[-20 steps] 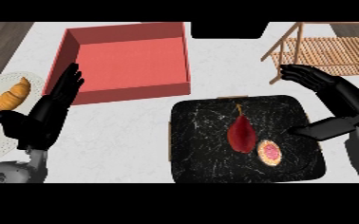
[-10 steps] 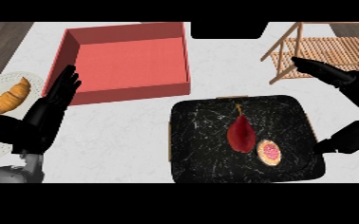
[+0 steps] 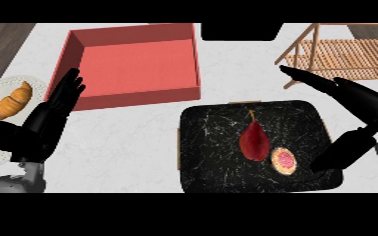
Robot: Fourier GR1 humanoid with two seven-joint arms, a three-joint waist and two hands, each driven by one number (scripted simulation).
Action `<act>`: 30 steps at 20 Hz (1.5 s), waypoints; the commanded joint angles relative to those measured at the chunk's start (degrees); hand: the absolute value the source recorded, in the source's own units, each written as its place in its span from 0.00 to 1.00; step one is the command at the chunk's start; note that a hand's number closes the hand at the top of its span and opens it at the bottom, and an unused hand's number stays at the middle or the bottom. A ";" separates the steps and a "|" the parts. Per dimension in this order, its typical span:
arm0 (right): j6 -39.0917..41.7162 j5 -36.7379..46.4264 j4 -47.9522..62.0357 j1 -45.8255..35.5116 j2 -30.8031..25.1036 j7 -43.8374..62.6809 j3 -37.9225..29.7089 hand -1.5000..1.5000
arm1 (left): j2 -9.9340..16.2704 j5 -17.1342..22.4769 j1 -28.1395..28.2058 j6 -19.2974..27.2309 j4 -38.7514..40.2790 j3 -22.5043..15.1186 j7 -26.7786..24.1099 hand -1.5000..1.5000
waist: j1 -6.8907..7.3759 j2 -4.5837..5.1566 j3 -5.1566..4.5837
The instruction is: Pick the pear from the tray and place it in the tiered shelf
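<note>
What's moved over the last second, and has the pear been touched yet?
The right hand has swung in from the view's right edge, open, its thumb now over the black marbled tray's right rim. Nothing grasped. The dark red pear, round pink tart and open left hand stayed put.

The slatted wooden tiered shelf (image 3: 336,55) is running off the right edge. The black right hand (image 3: 347,112) is hiding the black marbled tray's (image 3: 221,140) right rim. At left, the white plate (image 3: 9,87) is being cropped.
</note>
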 commanded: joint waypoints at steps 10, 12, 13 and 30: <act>-0.04 18.80 1.02 -1.94 7.69 2.69 9.23 0.00 | -1.87 -1.63 -2.16 -4.03 -0.44 5.00 2.79 0.50 | 0.04 0.06 0.02; -2.11 23.21 6.85 -3.45 10.29 0.11 11.83 0.00 | -4.34 -4.41 -2.51 -3.34 4.01 3.38 -0.81 0.50 | 0.15 0.16 0.02; 0.15 22.13 3.18 -1.16 9.11 2.04 11.13 0.00 | -4.22 -4.36 1.12 -1.74 -4.78 2.64 5.06 0.50 | 0.18 0.01 0.03; 8.74 33.10 7.23 -7.32 12.50 11.79 13.77 0.00 | -8.85 -7.88 -1.12 -4.65 -1.99 4.26 4.47 0.50 | 0.27 0.07 0.02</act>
